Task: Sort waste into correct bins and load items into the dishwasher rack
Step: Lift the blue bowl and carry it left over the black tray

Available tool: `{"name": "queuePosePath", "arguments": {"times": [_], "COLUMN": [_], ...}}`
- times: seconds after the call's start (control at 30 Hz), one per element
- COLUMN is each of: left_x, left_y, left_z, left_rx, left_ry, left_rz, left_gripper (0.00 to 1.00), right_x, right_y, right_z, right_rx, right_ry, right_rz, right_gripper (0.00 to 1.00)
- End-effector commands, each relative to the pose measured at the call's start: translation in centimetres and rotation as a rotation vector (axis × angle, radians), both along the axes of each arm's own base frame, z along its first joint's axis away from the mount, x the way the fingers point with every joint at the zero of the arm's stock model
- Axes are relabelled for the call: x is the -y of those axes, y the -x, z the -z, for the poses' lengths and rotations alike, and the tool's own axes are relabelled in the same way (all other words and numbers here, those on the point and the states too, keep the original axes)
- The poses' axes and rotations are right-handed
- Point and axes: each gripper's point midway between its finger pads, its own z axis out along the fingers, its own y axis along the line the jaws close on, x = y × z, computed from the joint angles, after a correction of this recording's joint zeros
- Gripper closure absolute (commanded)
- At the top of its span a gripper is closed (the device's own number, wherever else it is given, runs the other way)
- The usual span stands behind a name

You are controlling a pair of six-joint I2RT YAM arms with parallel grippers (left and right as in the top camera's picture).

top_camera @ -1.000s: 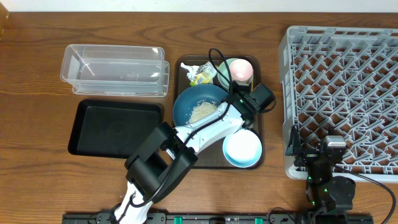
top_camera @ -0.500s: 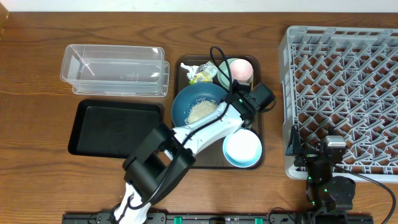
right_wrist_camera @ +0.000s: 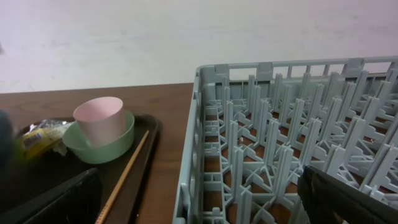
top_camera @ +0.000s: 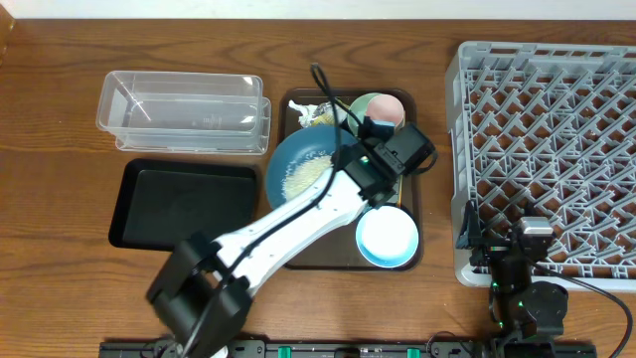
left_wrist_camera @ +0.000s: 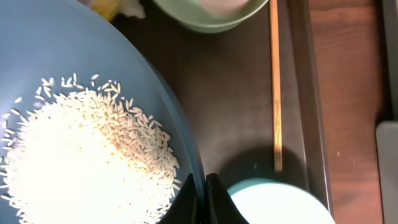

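Observation:
The dark-blue dish [top_camera: 298, 164] holds a heap of rice [top_camera: 297, 178] and hangs over the left side of the brown tray. My left gripper [top_camera: 347, 166] is shut on its right rim. In the left wrist view the black fingers [left_wrist_camera: 188, 202] pinch the blue rim [left_wrist_camera: 196, 167] beside the rice [left_wrist_camera: 81, 162]. Around it are the light-blue bowl [top_camera: 388, 239], the pale green bowl with a pink cup [top_camera: 383, 109] in it, the wrapper [top_camera: 316, 117] and the wooden stick [left_wrist_camera: 275, 93]. My right gripper [right_wrist_camera: 199, 199] stands open at the front left corner of the dishwasher rack [top_camera: 547, 159], holding nothing.
The clear tub [top_camera: 184, 112] sits at the back left, with the black tray [top_camera: 184, 204] in front of it. The brown serving tray [top_camera: 414, 204] lies between them and the rack. Bare wooden table runs along the front.
The left arm has swung and the dark-blue dish has risen and shifted left with it. The rice has slid toward the dish's left side. The right arm has not moved.

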Motion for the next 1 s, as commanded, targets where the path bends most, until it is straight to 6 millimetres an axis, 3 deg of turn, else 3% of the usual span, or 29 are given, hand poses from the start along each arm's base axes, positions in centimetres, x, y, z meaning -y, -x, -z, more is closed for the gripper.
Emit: {"name": "queuePosePath", "arguments": {"times": [0.0, 0.37, 0.57, 0.97], "left_x": [-1.5, -5.2, -9.0, -11.4], "left_y": [0.3, 1.0, 0.4, -0.6], "left_z": [-2.4, -8.4, -9.2, -10.9], "left_rx": [0.029, 0.006, -0.061, -0.156], "left_ry": [0.006, 0.193, 0.257, 0.494], "left_rz": [-0.011, -0.043, -0.107, -0.081], "left_gripper": [0.94, 0.94, 0.94, 0.94], "right_x": [-0.1, -0.1, -0.1, -0.1], "right_y": [0.0, 0.0, 0.0, 0.0], "right_z": [0.0, 0.0, 0.0, 0.0], "right_rx": [0.0, 0.0, 0.0, 0.0], "right_ry": [0.013, 0.013, 0.013, 0.013], "right_rz": [-0.005, -0.005, -0.005, -0.005], "right_gripper": [0.01, 0.01, 0.01, 0.01]}}
